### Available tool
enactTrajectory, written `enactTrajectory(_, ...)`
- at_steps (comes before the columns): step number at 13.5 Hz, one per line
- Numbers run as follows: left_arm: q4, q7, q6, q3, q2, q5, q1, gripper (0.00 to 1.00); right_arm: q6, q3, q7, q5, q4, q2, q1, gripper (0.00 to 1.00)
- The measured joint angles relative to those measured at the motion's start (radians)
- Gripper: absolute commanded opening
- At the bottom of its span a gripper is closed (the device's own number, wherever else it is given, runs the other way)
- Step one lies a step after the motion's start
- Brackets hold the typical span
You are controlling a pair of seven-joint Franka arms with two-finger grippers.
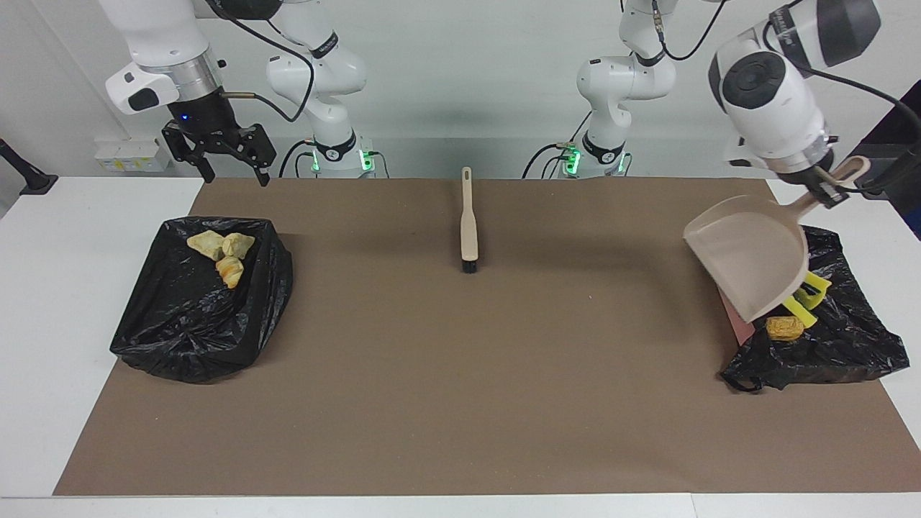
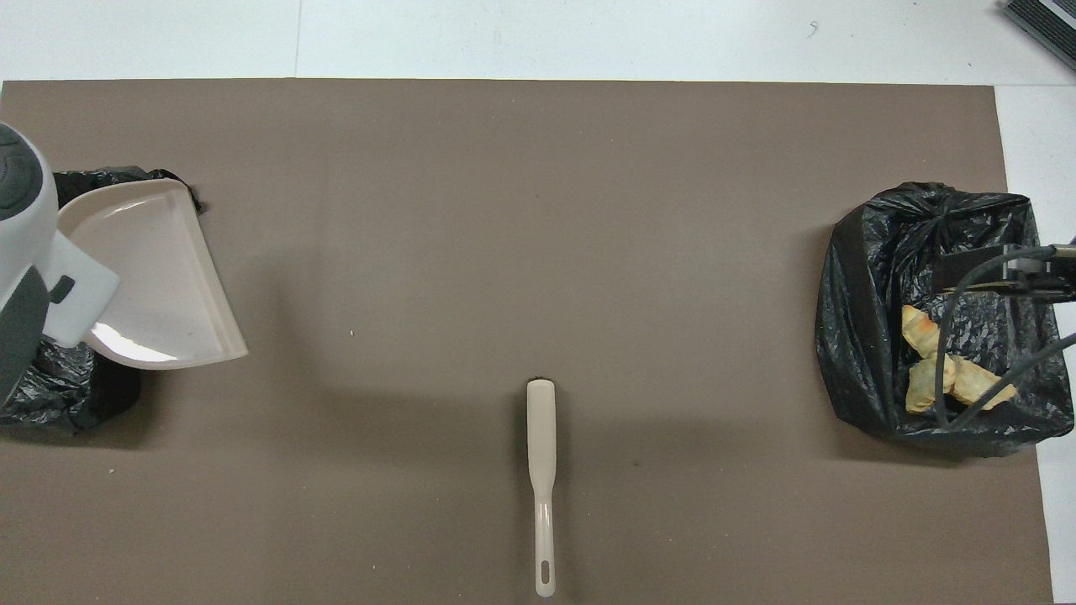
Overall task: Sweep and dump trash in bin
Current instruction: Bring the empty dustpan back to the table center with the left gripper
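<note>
My left gripper [image 1: 827, 190] is shut on the handle of a beige dustpan [image 1: 748, 259]. It holds the pan tilted, mouth down, over a black-bag bin [image 1: 842, 345] at the left arm's end. Bright yellow sponge pieces [image 1: 809, 296] and an orange-brown lump [image 1: 784, 328] lie in that bin under the pan's lip. In the overhead view the dustpan [image 2: 151, 277] hides them. My right gripper [image 1: 236, 175] is open and empty, up over a second black-bag bin [image 1: 187, 324]. Three pale tan lumps [image 1: 223, 255] lie in that bin and also show in the overhead view [image 2: 933, 374].
A beige hand brush [image 1: 468, 223] lies flat in the middle of the brown mat [image 1: 460, 374], handle toward the robots, bristles away from them; it also shows in the overhead view [image 2: 541, 470]. White table [image 1: 57, 288] borders the mat.
</note>
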Motion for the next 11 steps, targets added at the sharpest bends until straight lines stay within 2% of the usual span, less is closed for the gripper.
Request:
enactTrajectory(5,-0.001,-0.291,0.005,0.006,-0.002,-0.300,0.000,0.00,-0.089,-0.014,0.000,0.001,0.036,-0.011,0.000,1.00)
enactTrajectory(9,-0.015,-0.539,0.060,0.003,0.004,-0.438,-0.018,0.00,-0.111,-0.015,0.000,0.001,0.027,-0.021,0.002,1.00)
enactTrajectory(11,-0.022,-0.639,0.084,0.003,0.018,-0.466,-0.064,0.00,-0.111,-0.018,0.000,0.001,0.025,-0.022,0.001,1.00)
